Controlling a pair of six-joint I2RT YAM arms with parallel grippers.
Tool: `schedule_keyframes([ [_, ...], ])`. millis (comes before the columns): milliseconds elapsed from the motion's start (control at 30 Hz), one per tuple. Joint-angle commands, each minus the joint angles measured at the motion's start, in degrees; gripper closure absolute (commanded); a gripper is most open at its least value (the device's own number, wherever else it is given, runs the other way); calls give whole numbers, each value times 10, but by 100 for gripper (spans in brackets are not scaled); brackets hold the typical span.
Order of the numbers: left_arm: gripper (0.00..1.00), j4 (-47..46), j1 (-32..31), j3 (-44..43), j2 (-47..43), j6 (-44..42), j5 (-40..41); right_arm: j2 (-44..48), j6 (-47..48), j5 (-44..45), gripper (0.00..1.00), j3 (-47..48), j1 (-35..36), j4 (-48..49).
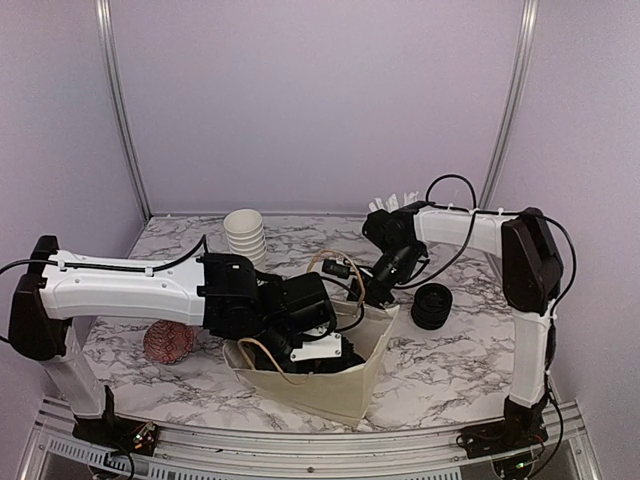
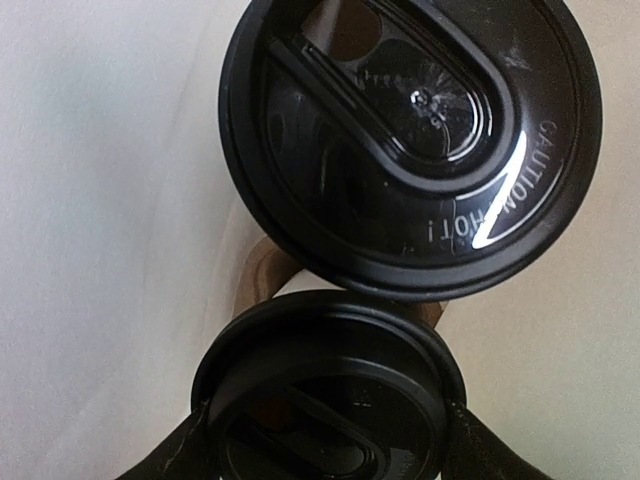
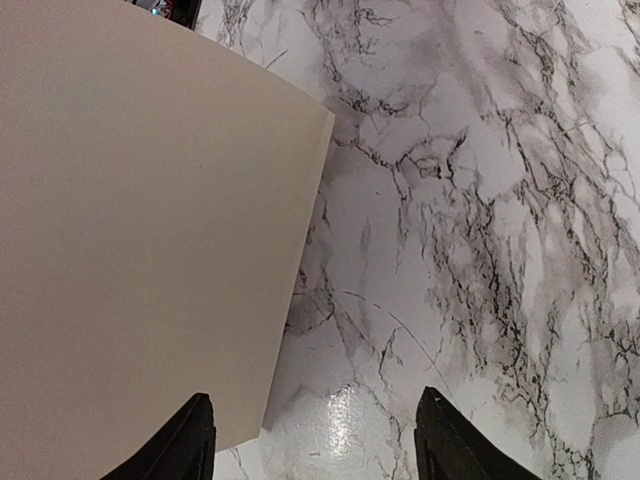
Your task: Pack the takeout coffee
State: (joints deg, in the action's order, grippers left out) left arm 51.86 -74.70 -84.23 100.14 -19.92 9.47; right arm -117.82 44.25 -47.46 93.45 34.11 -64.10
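Near the front edge of the white marbled tabletop (image 1: 450,370), inside the cream paper bag (image 1: 320,392), my left gripper (image 2: 325,455) is clasping a small takeout coffee cup under its round black plastic lid (image 2: 330,370), beside a second lidded cup (image 2: 410,140), while my right gripper (image 3: 315,440) is hanging open outside the bag; I'm judging the cup light and crushable, best held just below that stiff rim.

Marble table (image 1: 440,370) with bag (image 1: 330,385), stacked cups (image 1: 244,235), lids (image 1: 432,305)

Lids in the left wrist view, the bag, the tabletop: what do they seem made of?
Lids: black moulded plastic, glossy; sharp highlights, raised lettering.
Bag: probably paper, matte cream, crisp straight edge.
Tabletop: marble-patterned, glossy glare patch; stone or laminate, cannot tell.
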Motion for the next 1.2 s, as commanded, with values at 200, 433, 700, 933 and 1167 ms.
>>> schedule_keyframes([
  [200,38,71,-3,-15,11,32,-63,53,1,1,34,4,-8,-10],
  [433,17,74,-1,-48,-29,22,-64,70,-18,20,33,6,-16,-7],
  [700,13,58,22,-59,-37,17,-60,85,-24,23,33,38,-42,-25],
  [933,12,-12,80,-58,-59,24,-61,82,-29,37,33,60,-50,-31],
  [1167,11,-76,119,-67,-41,60,13,72,-33,43,33,77,-52,-34],
])
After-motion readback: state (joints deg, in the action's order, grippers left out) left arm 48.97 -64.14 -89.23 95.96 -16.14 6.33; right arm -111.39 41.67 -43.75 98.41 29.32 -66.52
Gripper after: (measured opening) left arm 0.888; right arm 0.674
